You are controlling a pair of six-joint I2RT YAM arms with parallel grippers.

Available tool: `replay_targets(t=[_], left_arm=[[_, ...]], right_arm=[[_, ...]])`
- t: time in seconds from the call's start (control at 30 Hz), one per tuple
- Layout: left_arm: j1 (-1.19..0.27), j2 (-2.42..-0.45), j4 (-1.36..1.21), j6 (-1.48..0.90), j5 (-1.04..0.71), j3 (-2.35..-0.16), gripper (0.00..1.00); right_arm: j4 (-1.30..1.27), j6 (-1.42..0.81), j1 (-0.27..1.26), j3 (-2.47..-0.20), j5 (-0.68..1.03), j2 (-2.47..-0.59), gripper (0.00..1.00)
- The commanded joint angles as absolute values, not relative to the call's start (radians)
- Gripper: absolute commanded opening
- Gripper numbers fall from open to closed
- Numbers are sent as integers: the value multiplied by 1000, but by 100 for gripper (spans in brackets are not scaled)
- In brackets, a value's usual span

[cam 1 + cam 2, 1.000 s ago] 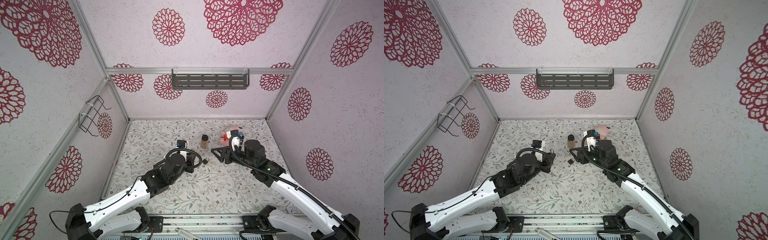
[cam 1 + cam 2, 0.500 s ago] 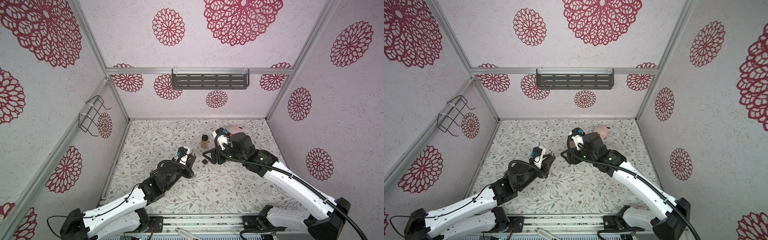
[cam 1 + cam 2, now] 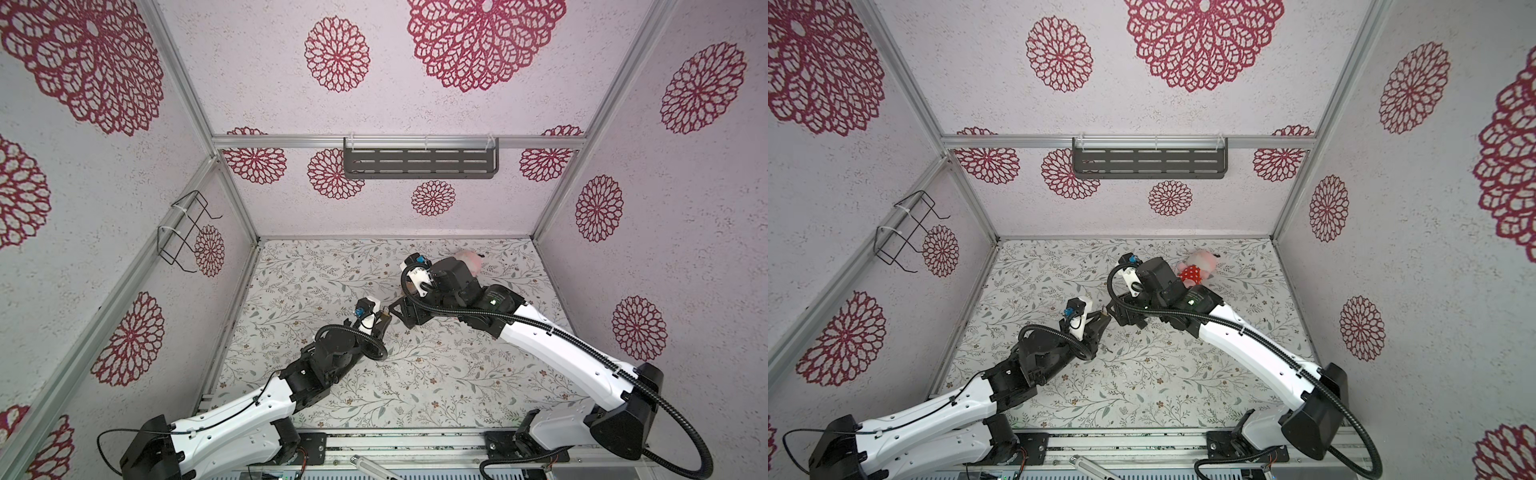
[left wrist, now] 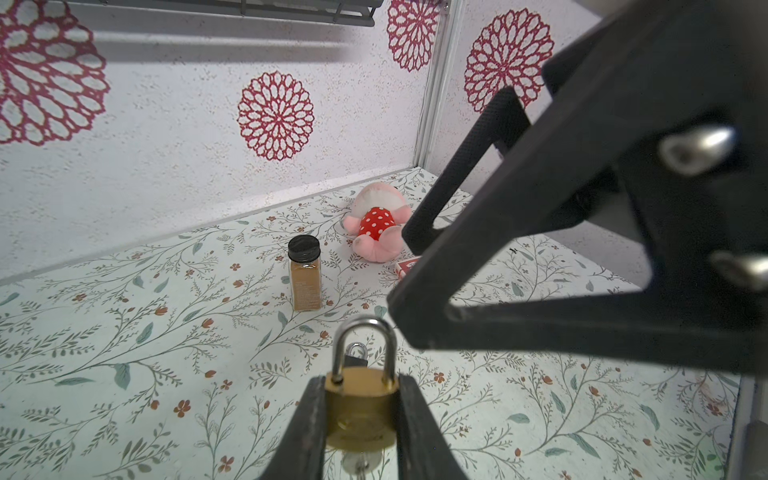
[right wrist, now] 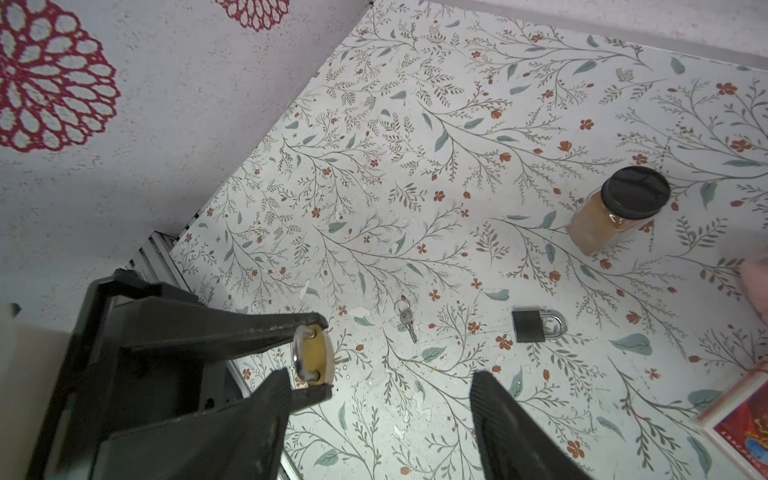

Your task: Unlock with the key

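Left gripper (image 4: 360,419) pinches the brass padlock (image 4: 360,405) by the body's two sides and holds it clear of the counter (image 5: 415,124). Shackle points up, both legs seated in the body. A silvery bit shows under the lock body in the left wrist view; can't tell what it is.

Key (image 5: 405,318) on its ring lies flat on the counter, untouched, between the held lock and a small black padlock (image 5: 528,326), which also lies flat.

Right gripper (image 5: 380,380) has its jaws spread wide and empty, hovering over the counter just beside the brass padlock. In both top views the two grippers meet tip to tip near the counter's middle.

Farther out: spice jar (image 5: 615,212) upright with a black cap, plush toy (image 4: 376,220) near the back wall, red box (image 5: 744,419) beside it.
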State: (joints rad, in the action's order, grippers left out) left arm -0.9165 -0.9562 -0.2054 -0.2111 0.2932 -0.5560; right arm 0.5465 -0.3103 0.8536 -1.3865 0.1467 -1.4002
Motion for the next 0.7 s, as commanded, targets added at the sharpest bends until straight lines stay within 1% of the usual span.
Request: replay_targets(t=[0.0, 0.3, 0.43, 0.67], left_arm=[[-908, -964, -249, -209, 292, -551, 0], [-907, -967, -265, -213, 294, -542, 0], [-908, -965, -262, -212, 295, -540, 0], [-907, -971, -268, -210, 301, -540, 0]], right_arm=[[561, -284, 869, -1435, 115, -1406, 72], [586, -289, 871, -1464, 40, -1443, 73], [656, -267, 869, -1512, -16, -1475, 74], [701, -242, 862, -1549, -48, -1495, 75]])
